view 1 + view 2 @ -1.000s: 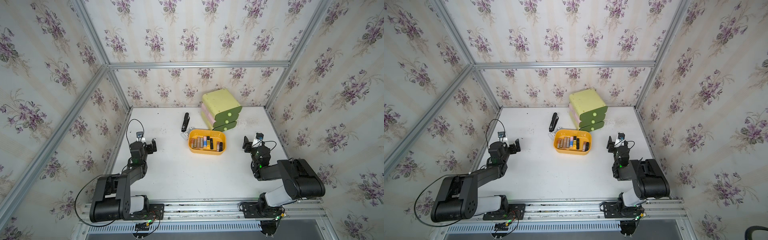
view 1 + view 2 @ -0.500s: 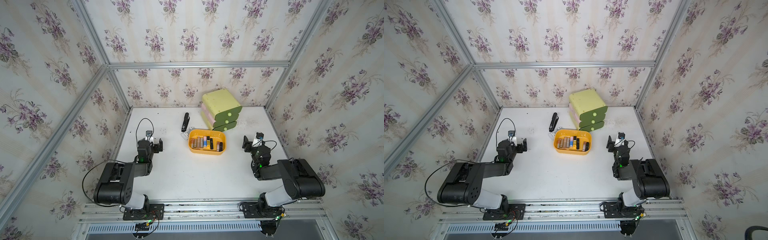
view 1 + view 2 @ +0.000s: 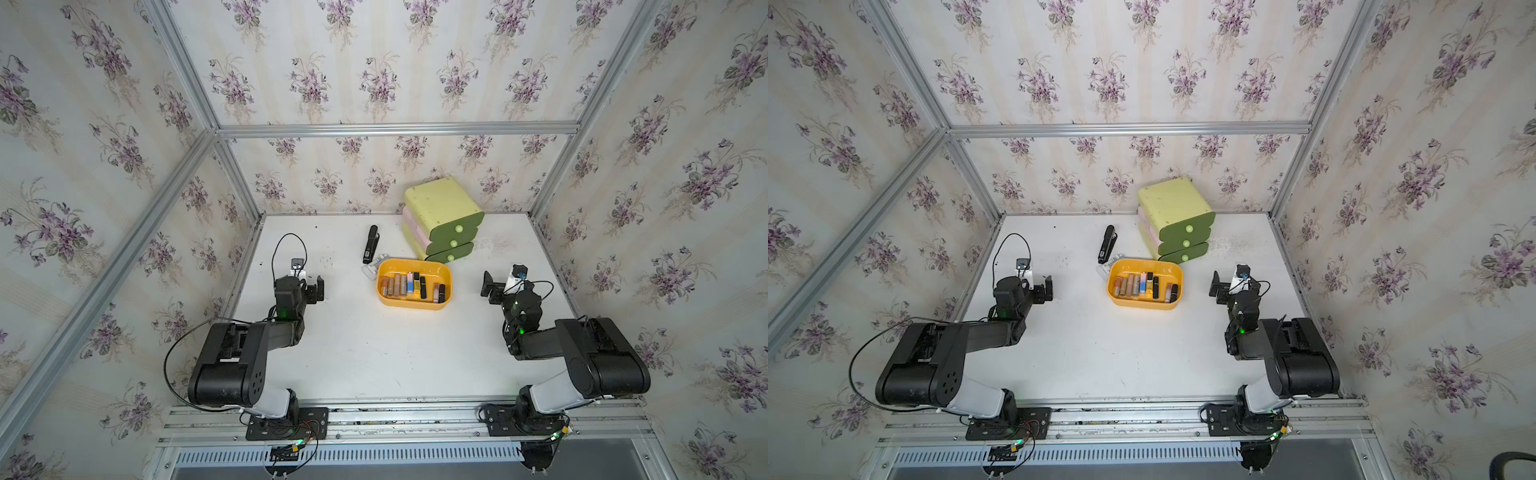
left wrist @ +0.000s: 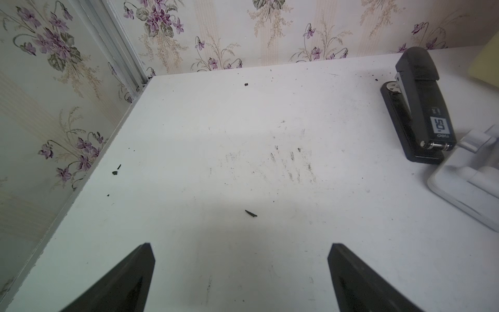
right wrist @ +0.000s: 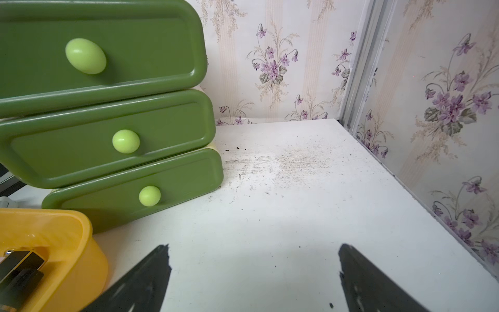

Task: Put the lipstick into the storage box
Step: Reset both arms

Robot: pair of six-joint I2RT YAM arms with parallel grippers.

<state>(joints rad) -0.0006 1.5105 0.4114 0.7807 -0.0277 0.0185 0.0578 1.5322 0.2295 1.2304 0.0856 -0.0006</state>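
The storage box point(image 3: 415, 306), a shallow orange-yellow tray, sits mid-table in both top views point(image 3: 1144, 305) with several lipsticks point(image 3: 409, 285) lying side by side inside. Its corner point(image 5: 81, 259) shows in the right wrist view with a dark lipstick point(image 5: 16, 266) in it. My left gripper point(image 3: 312, 289) point(image 3: 1044, 291) hovers open over bare table left of the box, nothing between its fingers point(image 4: 240, 251). My right gripper point(image 3: 491, 289) point(image 3: 1219, 289) is open and empty point(image 5: 252, 247), just right of the box.
A pale yellow-green three-drawer unit point(image 3: 440, 208) point(image 5: 108, 67) stands behind the box. A black stapler point(image 3: 370, 244) point(image 4: 421, 108) and a small white item point(image 3: 371, 268) point(image 4: 472, 178) lie at the box's back left. Papered walls close three sides.
My left arm has swung away from the left wall, carrying its gripper a little to the right. The right arm has stayed in place.
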